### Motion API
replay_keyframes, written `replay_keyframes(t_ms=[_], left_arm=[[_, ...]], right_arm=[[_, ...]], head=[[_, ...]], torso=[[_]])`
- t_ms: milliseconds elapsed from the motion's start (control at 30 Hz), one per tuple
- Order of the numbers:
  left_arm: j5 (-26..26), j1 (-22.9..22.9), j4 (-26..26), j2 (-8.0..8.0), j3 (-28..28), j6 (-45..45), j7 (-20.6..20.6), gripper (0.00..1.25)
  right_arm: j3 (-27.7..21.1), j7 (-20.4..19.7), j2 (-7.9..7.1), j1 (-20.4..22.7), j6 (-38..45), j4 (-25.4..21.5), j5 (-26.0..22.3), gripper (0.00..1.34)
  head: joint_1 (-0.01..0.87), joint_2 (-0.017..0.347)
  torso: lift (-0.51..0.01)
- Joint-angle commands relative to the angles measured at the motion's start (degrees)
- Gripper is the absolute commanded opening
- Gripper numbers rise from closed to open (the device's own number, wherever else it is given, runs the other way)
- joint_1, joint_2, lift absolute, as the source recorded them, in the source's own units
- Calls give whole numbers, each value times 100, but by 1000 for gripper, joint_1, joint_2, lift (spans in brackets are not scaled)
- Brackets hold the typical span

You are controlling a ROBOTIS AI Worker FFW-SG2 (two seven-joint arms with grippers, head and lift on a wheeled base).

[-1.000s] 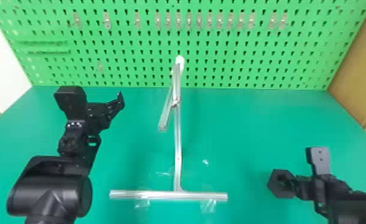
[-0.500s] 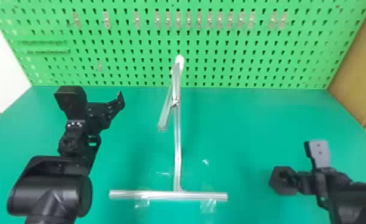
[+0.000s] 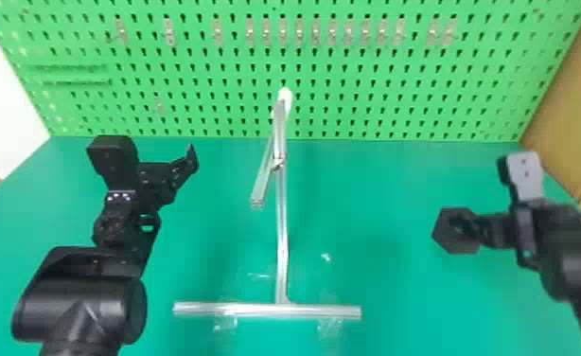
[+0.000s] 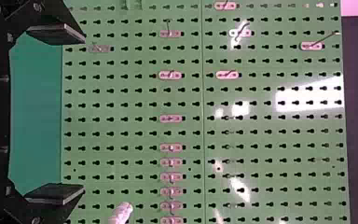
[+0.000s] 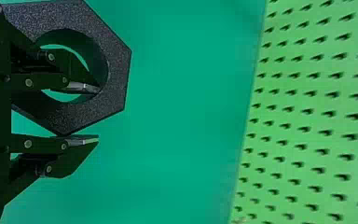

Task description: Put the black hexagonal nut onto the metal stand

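Observation:
At the right in the head view, my right gripper (image 3: 475, 226) holds the black hexagonal nut (image 3: 445, 232). The right wrist view has one finger of the gripper (image 5: 98, 114) through the hole of the nut (image 5: 116, 70) and the other outside its rim, both pressed on one side wall. The metal stand (image 3: 281, 236) rises mid-table, left of the nut and apart from it, with a slanting bar and a white tip. On the left, my left gripper (image 3: 173, 177) is parked; in the left wrist view that gripper (image 4: 83, 115) stands wide open with nothing between its fingers.
A green pegboard (image 3: 351, 104) with small hooks backs the green table (image 3: 374, 189). The stand's crossbar (image 3: 256, 310) lies near the front, with clear tape beside it. A brown panel (image 3: 564, 104) borders the right side.
My right gripper and the nut have moved up in the head view, away from its bottom edge, and look slightly larger. The left arm and the stand have kept still.

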Motion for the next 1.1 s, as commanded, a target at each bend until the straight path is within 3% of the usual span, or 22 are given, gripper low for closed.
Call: replay_keyframes(t_ms=[0,233,500,833,1067], left_arm=[[-4,-14,0,0,-11,0,0,1092],[-4,-5,0,0,6,0,0,1092],[-4,-23,0,0,-2,0,0,1092],[-21,-32,0,0,-29,44,0,1092],[-39,-49,0,0,-55,70,0,1092]], right_arm=[[254,1,-210,-372,447,-329,-312,192],[720,159,-474,-996,1247,-636,-426,190],[1097,229,-667,-1514,1467,-733,-681,192],[1528,229,-984,-2393,1625,-724,-1357,192],[1871,229,-1124,-3008,1713,-557,-1876,192]], head=[[693,81],[693,81],[693,81],[693,81],[693,81]], torso=[[-1],[-1],[-1],[-1],[-1]])
